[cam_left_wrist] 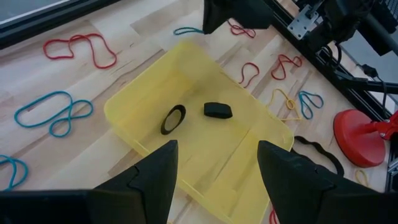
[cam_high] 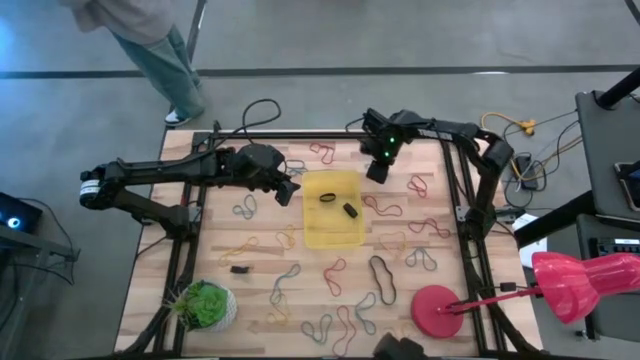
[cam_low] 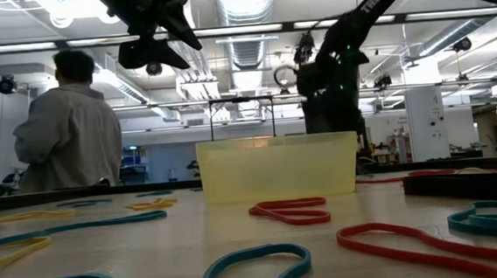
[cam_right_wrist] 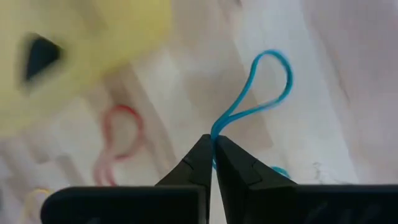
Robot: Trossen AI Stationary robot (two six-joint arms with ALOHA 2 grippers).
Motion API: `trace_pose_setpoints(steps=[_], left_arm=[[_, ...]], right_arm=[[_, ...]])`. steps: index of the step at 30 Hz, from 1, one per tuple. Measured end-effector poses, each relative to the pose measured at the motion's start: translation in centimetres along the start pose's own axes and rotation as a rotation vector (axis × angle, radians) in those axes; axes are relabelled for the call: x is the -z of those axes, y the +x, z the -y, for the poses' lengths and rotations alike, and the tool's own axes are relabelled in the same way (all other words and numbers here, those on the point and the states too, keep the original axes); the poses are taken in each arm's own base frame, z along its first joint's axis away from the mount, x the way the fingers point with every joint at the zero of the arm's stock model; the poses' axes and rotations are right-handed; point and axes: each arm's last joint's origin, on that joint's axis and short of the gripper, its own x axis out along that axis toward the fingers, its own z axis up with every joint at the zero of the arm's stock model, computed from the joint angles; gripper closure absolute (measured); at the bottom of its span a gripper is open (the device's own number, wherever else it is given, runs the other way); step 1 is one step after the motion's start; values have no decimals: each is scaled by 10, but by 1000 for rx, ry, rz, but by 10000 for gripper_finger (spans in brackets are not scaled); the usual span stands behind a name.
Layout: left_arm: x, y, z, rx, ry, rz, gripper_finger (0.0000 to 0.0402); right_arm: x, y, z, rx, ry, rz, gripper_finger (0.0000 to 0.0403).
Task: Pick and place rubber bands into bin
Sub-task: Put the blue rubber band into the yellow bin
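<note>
Jaws of the right gripper (cam_right_wrist: 212, 144) are pinched together on a blue band (cam_right_wrist: 264, 87), which loops up out of the tips. In the high view this gripper (cam_high: 378, 170) hangs at the far right corner of the bin (cam_high: 333, 236), off the surface. In the low view it (cam_low: 328, 88) sits above and behind the bin (cam_low: 277, 168).

Left gripper (cam_left_wrist: 214, 163): jaws wide, nothing between them. It hovers at the bin's far left corner in the high view (cam_high: 290, 192). Just ahead of these jaws, inside the bin (cam_left_wrist: 124, 109), lie two black bands: one an open ring (cam_left_wrist: 173, 119), the other a flat clump (cam_left_wrist: 218, 111), near each other but apart.

Loose bands are scattered on the wooden surface (cam_high: 300, 285) all round the bin:
- a red one (cam_left_wrist: 81, 48) and a blue one (cam_left_wrist: 53, 112) to one side of the left jaws
- more red, yellow and blue past the bin's far side
- a red loop (cam_low: 290, 210) on the surface just in front of the bin in the low view

Red disc (cam_high: 437, 310) sits at the near right corner of the surface, green plant ball (cam_high: 206, 304) at the near left.

Person (cam_low: 68, 125) stands beyond the surface, back turned.
</note>
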Motion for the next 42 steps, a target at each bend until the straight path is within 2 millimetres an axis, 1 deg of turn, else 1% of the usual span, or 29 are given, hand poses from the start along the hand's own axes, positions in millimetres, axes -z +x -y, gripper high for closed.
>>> trace_pose_setpoints(steps=[4,7,10,15,18,20,23,25,28,32,37,39,42], left_arm=[[0,0,0,0,5,0,197],[0,0,0,0,9,0,197],[0,0,0,0,10,0,197],[1,0,0,-1,10,-2,197],[1,1,0,-1,10,-1,197],[1,1,-1,-1,10,-1,197],[2,1,-1,-2,10,-3,197],[2,1,-1,-2,10,-3,197],[2,2,-1,-2,8,-4,197],[3,1,1,2,12,-8,197],[6,1,3,12,21,-15,197],[7,2,3,12,24,-19,197],[8,2,3,9,25,-26,197]], right_arm=[[-4,-20,-9,-73,22,79,395],[-9,-37,-21,-96,29,140,395],[-15,-50,-39,-142,6,185,395],[-27,-69,-80,-225,-67,249,395],[-36,-65,-105,-259,-103,257,395],[-40,-58,-118,-276,-102,239,395],[-45,-48,-130,-213,-97,251,390],[-45,-43,-135,-180,-106,243,380],[-44,-39,-143,-183,-105,230,350],[-43,-37,-151,-184,-124,225,296],[-44,-40,-159,-177,-163,240,235],[-45,-43,-161,-178,-174,248,218],[-46,-48,-164,-180,-190,264,205]])
